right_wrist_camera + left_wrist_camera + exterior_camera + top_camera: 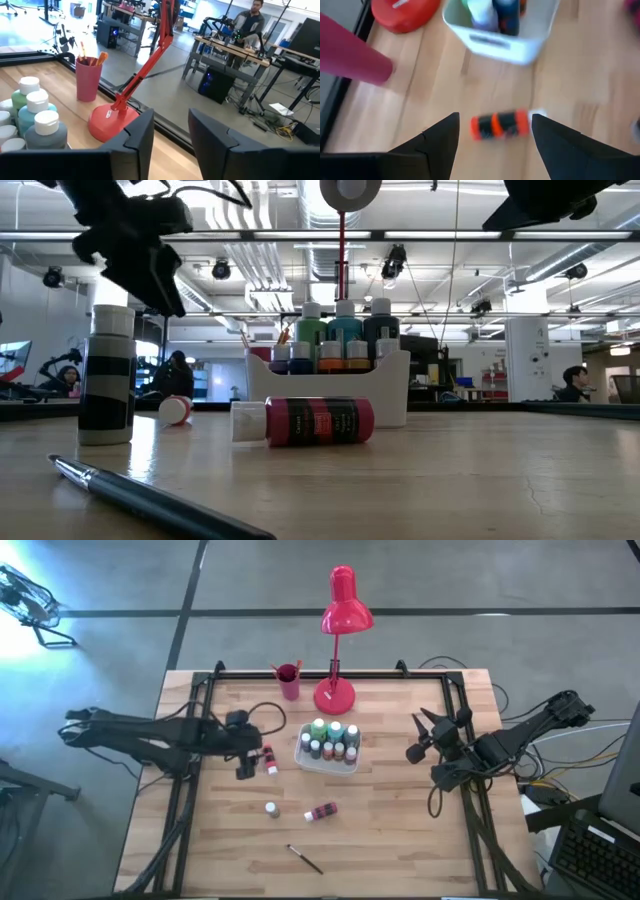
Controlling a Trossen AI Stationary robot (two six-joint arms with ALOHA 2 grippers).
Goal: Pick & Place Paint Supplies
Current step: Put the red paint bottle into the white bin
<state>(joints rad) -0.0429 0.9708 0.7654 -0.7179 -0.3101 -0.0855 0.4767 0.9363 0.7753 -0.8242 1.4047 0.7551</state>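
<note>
My left gripper (252,758) (495,119) hovers open over a red-orange paint bottle (268,761) (499,125) lying on its side left of the white tray; its fingers stand on either side without touching. The tray (303,759) holds several upright bottles (331,739). A dark-labelled bottle (271,808) (107,375) stands on its base near the table's middle. Beside it a red bottle (321,812) (305,421) lies on its side. A thin pen (305,858) (150,496) lies flat near the near edge. My right gripper (413,737) (171,125) waits open, right of the tray.
A red desk lamp (334,695) stands at the far edge behind the tray, its head reaching beyond the table. A red cup (289,681) with brushes stands to its left. Black frame rails run along both table sides. People sit in the room behind.
</note>
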